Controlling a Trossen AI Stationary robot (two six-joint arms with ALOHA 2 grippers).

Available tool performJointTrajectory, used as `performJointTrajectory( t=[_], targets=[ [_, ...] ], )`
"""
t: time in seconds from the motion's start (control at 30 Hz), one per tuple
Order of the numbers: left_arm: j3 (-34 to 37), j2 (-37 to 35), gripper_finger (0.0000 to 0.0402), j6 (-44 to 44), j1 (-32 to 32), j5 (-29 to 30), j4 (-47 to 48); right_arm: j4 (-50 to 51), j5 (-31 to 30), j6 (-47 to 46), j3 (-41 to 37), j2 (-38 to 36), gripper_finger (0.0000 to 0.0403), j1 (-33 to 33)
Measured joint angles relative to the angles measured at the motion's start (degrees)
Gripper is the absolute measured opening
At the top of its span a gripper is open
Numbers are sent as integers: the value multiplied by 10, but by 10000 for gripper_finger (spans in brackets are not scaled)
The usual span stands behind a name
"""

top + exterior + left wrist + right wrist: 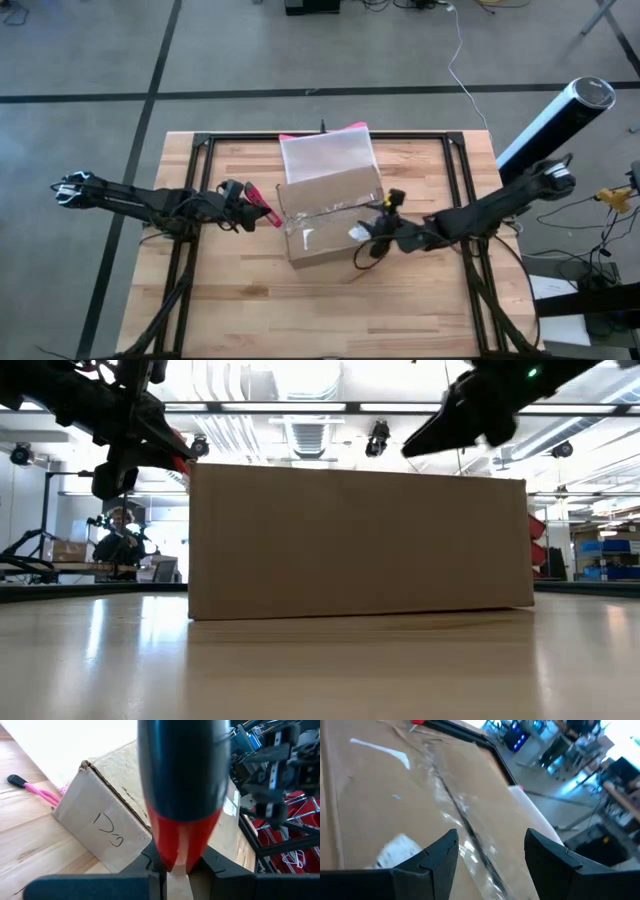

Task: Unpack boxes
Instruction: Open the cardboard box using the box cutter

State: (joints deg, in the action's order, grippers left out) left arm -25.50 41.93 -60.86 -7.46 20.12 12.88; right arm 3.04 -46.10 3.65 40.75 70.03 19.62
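Seen from above, a brown cardboard box (325, 222) sits near the middle of the wooden table (230, 310), its taped seam facing up and a small white label on top. A translucent pouch with a pink edge (328, 153) lies just behind it, touching or overlapping the box's far side. The left gripper (258, 208) reaches in from the left and holds a red-and-black tool (262, 206) at the box's left edge. The right gripper (372, 232) hovers at the box's right end.

At table height, the box (358, 540) fills the middle of the scene, standing flat on the tabletop. Both arms hang above its upper corners. A person is seated in the room beyond, at the far left.

The left wrist camera shows the left gripper's fingers (150, 865) clamped on the tool (182, 795), whose red tip sits between them. Past it is the box's end flap (100, 827) with handwriting on it, and a pink cord (37, 792) on the table beside it.

The right wrist camera shows the right gripper (490, 847) with fingers spread apart, empty, poised over the box top (375, 810), the clear tape (455, 815) running between them.
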Motion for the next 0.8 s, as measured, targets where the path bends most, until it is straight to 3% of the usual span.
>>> performJointTrajectory(
  t=[0.13, 0.3, 0.5, 0.8],
  targets=[
    [0, 0, 35, 1, 0, 0, 1, 116, 5, -79, 0, -76, 199, -14],
    [0, -2, 35, 2, 0, 0, 4, 198, 121, -169, -8, -137, 199, -62],
    [0, -5, 35, 3, 0, 2, 8, 209, 236, -213, -23, -141, 199, -124],
    [0, -9, 35, 3, 0, 4, 17, 260, 284, -276, -29, -118, 199, -181]
  ],
)
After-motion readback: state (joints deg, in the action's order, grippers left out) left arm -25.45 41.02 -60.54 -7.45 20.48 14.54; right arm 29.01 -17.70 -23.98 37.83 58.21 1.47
